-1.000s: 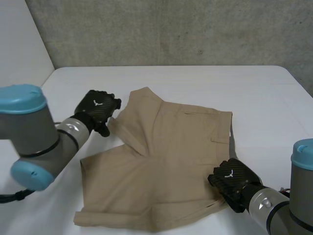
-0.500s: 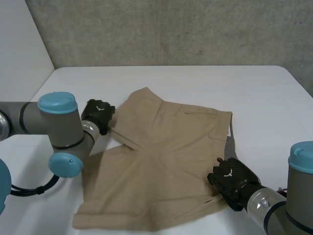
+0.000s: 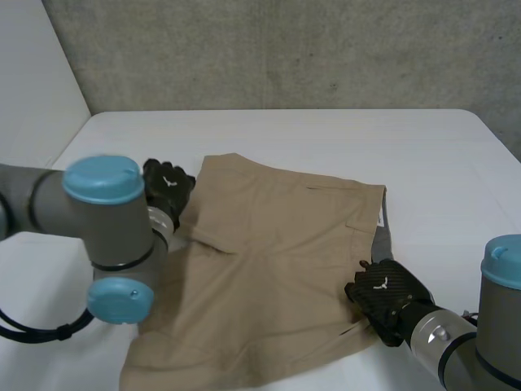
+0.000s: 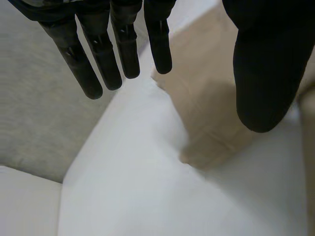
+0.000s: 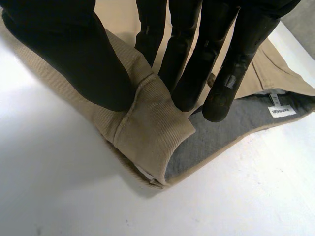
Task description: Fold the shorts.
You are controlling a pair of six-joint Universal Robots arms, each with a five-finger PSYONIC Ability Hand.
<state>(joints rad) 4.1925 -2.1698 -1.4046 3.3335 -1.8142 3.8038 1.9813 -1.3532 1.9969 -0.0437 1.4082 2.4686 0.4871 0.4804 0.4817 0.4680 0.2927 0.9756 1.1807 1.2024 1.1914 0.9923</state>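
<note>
Nearest, the right hand (image 3: pixel 383 295) sits at the near end of the waistband of the tan shorts (image 3: pixel 277 261). In its wrist view the thumb (image 5: pixel 74 64) and the fingers (image 5: pixel 189 59) are closed on a turned-up fold of that waistband, pinching the cloth between them. Just past the fingertips the fold opens onto the grey lining (image 5: pixel 221 135). A small white label (image 5: pixel 278 111) lies on the lining a little beyond the fingertips.

From this hand the shorts spread flat over the white table (image 3: pixel 440 163) toward the other hand, with a soft crease in the cloth near that side. The left arm (image 3: pixel 106 236), grey with light-blue caps, stands over the shorts' near leg.

Beyond its joint the left hand (image 3: pixel 167 187) moves above the outer edge of the far leg. Its own wrist view shows straight fingers (image 4: pixel 106 64) held well apart from the thumb (image 4: pixel 261 73); the hand is wide open and grasps nothing. The leg's hem corner lies on the table below the thumb. Farther off, past both hands, bare table runs to a rough concrete wall (image 3: pixel 285 49).
</note>
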